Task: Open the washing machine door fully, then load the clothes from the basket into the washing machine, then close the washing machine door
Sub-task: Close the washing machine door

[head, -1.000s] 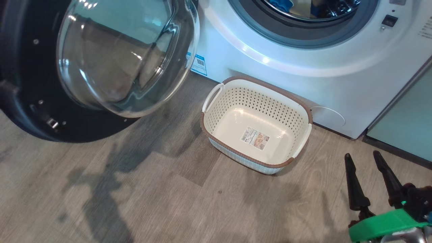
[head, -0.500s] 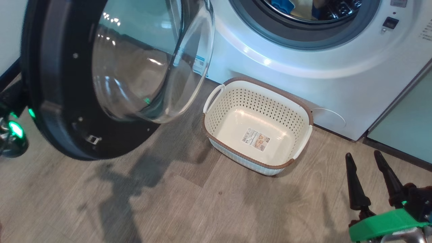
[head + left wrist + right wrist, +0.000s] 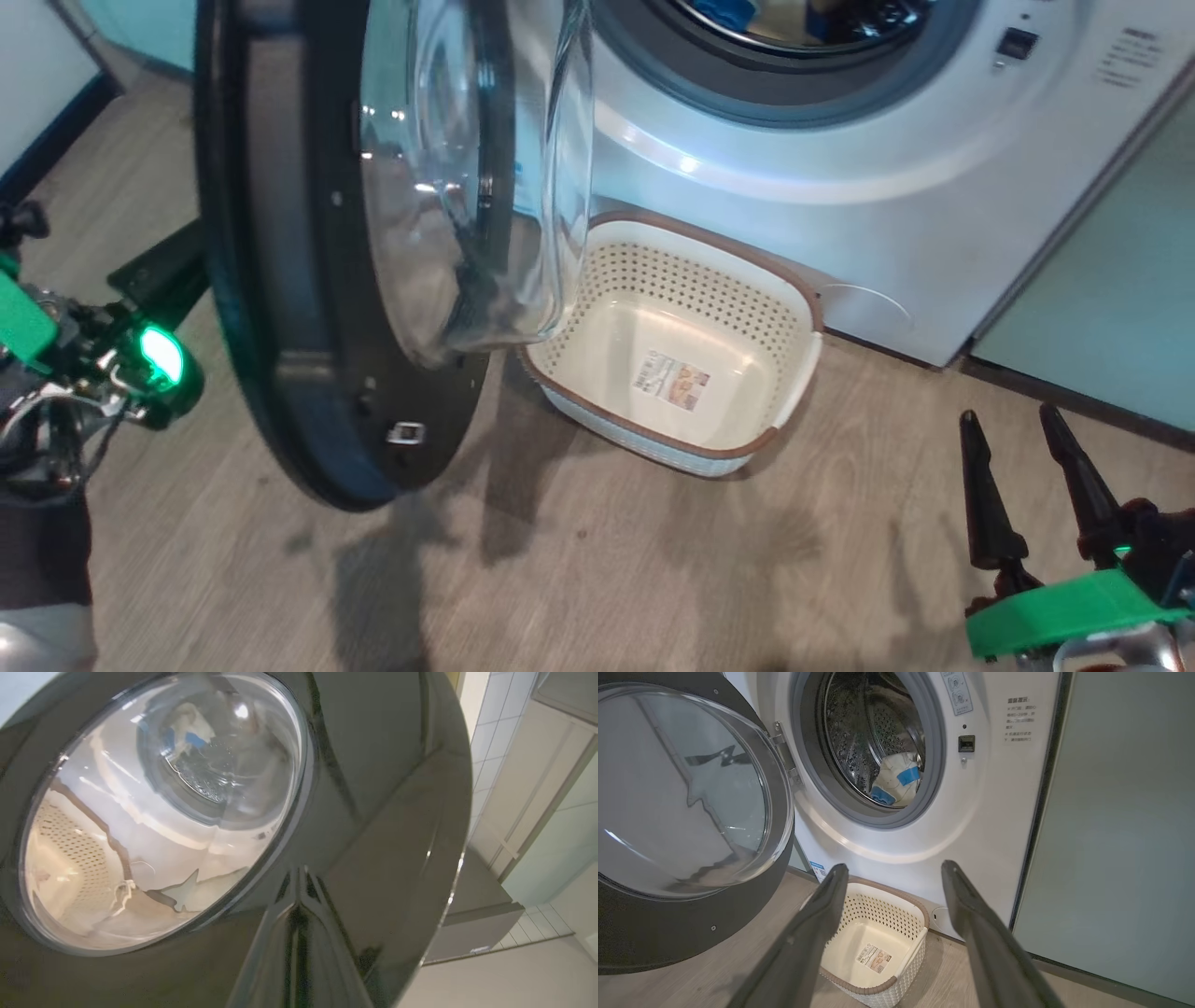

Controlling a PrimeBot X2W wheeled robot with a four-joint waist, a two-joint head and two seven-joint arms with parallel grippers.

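In the drum (image 3: 859, 728), clothes (image 3: 896, 781) seen from right wrist, right hand (image 3: 894, 865) apart, left hand (image 3: 299, 896) together

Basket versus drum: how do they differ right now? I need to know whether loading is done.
The basket is empty, just a label on its bottom; the drum holds the clothes. The basket is rectangular cream plastic; the drum is round steel. The basket sits on the floor, open upward; the drum opens forward, its door swung out. Both have perforated walls.
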